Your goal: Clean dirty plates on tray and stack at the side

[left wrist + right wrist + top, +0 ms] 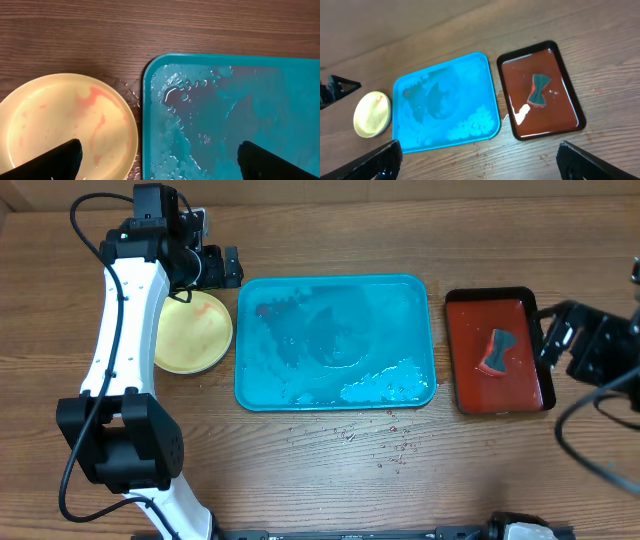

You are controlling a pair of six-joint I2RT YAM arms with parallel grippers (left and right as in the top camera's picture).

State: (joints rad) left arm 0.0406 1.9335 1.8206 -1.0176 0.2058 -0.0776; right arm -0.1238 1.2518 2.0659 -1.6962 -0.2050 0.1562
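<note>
The wet tray (335,340) lies mid-way across the table (450,480). A yellow-green plate (192,332) (faintly pink-streaked) sits just beside its left rim, toward the left edge. The left tool (218,268) hangs spread by the plate's far side; the right tool (547,340), also spread, is near the right edge.

Place: a robot test bench staged for dishwashing, as far as I can tell.
Surface: a brown wood-grain table (330,490), with droplets (385,442) scattered near its middle.
Rig: my left arm (125,330), white and black with a looping cable, at the left; my right arm (600,345) at the right.
Props: wet turquoise tray (300,370) at the centre, yellow plate (190,335) left, dark red tray (470,385) with a sponge (497,352) right.
</note>
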